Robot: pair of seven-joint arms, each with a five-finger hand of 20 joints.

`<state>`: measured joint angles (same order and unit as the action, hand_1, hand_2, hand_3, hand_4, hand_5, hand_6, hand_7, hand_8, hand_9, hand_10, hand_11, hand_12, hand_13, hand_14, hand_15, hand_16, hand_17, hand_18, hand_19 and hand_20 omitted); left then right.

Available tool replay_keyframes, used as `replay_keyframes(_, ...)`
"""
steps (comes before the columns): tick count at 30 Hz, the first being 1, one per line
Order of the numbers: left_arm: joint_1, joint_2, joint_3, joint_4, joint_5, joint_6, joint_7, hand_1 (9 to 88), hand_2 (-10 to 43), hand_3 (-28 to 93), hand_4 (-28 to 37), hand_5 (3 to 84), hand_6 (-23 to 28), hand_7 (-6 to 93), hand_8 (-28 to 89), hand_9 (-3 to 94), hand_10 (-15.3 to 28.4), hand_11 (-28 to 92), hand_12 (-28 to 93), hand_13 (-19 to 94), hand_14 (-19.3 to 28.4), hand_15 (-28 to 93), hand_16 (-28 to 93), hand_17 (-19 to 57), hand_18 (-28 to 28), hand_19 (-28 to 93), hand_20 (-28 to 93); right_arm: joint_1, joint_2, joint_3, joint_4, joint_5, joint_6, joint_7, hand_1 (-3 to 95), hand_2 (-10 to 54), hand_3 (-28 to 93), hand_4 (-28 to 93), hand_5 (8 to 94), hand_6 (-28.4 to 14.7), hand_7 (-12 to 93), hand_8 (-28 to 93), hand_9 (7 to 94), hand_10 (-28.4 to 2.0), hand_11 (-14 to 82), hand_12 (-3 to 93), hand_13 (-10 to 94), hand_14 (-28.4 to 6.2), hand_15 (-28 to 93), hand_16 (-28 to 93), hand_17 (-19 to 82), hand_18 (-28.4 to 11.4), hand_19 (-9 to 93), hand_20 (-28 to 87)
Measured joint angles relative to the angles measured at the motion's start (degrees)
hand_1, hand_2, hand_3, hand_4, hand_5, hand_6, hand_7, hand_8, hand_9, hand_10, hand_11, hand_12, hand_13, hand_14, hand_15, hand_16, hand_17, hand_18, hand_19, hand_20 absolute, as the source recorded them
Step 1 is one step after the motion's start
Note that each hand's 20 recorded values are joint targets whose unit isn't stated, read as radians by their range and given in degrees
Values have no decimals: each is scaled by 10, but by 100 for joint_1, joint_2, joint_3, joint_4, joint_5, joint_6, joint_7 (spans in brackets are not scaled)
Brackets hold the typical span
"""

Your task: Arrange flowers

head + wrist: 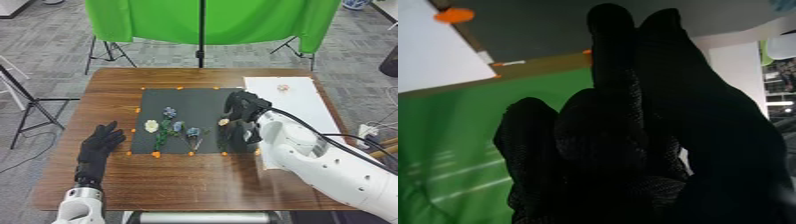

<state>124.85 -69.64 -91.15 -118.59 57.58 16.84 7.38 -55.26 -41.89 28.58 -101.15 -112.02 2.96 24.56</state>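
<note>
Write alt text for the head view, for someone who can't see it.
The right robot hand is over a dark mat, just right of a small pale flower; blue flowers and a white one lie farther left on the mat. The left robot hand, open, is at the left of the brown table.

Even light overhead; wrist view's glove darkly shadowed.

Passage on near side: bare table [187, 187] runs between the dark mat [191, 95] and the near edge. Far strip of mat, beyond the blue and white flowers [169, 112], offers a way across. Left hand [99, 141] bounds the left approach, with a gap between it and mat. Right hand [238, 106] and white arm [306, 155] block the right approach, crossing the white sheet [306, 110].
</note>
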Motion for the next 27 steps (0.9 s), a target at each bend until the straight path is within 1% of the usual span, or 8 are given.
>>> replay_keyframes(8,-1,0,-1,0,1,0,0,234,119,616,-283,441,76,72,-44,432,155,226,132,296,191,379,9,-23,147,202,203,-218,81,526,-93,-55,-1,109,585,-81,596,-152,674,5,184,46,843,-98,74,391,869,-30,644,357,629,-115,932,622)
replay_keyframes(11,2,0,-4,-2,2,0,-1,234,119,616,-283,442,76,73,-44,432,154,226,132,296,191,379,9,-23,147,203,203,-295,101,741,-74,-97,11,186,567,-76,585,-148,677,2,173,57,816,-108,103,362,855,-39,646,358,620,-121,932,625)
replay_keyframes(14,2,0,-4,-2,2,0,-2,234,119,616,-283,441,76,73,-44,431,154,226,132,296,191,379,9,-23,147,203,202,-296,100,877,65,-237,109,342,545,-76,589,-142,665,2,163,59,760,-129,132,308,836,-52,646,355,602,-131,932,621)
replay_keyframes(16,2,0,-4,-2,3,0,-2,235,119,615,-283,441,76,72,-44,431,154,227,132,296,191,379,9,-23,147,203,202,-232,91,879,256,-414,189,504,513,-79,626,-149,629,6,161,33,707,-140,159,241,817,-62,651,353,591,-135,932,617)
replay_keyframes(17,2,1,-4,-2,3,0,-3,235,119,615,-283,441,76,72,-43,432,154,226,132,295,192,379,9,-23,147,203,202,-177,82,865,383,-508,210,585,503,-81,638,-151,619,6,158,20,687,-142,158,230,809,-65,653,352,588,-137,932,616)
replay_keyframes(19,1,4,-4,-2,3,0,-4,234,119,614,-283,441,77,71,-44,432,154,226,131,295,192,380,9,-23,147,203,202,-9,61,776,703,-628,223,729,463,-87,660,-145,583,6,164,-82,627,-146,154,214,781,-77,661,350,570,-146,932,611)
replay_keyframes(24,1,4,-3,-2,3,-4,-6,234,119,615,-283,441,77,71,-43,432,155,227,132,296,191,380,9,-23,147,203,202,487,-55,487,1628,-635,192,874,421,-95,671,-143,521,2,151,-84,554,-159,136,225,735,-96,677,342,543,-158,932,590)
replay_keyframes(27,1,4,0,-2,4,-8,-7,234,120,614,-283,442,76,72,-43,433,155,227,132,296,191,380,9,-23,147,203,202,670,-165,432,2093,-619,82,896,408,-95,672,-149,500,2,147,-84,535,-162,132,229,723,-100,681,339,534,-162,932,584)
